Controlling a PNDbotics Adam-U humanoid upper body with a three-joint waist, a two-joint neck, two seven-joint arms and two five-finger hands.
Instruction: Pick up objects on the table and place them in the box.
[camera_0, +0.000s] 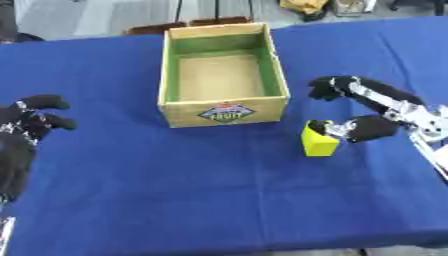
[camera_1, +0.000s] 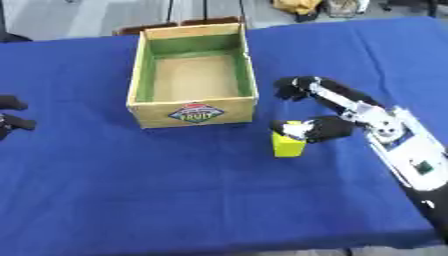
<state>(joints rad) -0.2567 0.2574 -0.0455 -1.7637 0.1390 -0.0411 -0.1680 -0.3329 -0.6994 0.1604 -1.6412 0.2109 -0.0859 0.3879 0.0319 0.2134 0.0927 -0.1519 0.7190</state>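
The little yellow block (camera_0: 318, 141) sits on the blue tablecloth (camera_0: 175, 190) just right of the wooden box (camera_0: 223, 75), looks light and rigid (probably foam or plastic), so the right hand (camera_0: 372, 120), fingers spread with the thumb above its top, should pinch the flat sides.

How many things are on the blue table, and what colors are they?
Yellow block: 1, with the right robot hand hovering near it
Wooden box with green inside walls: 1
Black robot hands: 2, the left robot hand idle at the left edge
Total: 4
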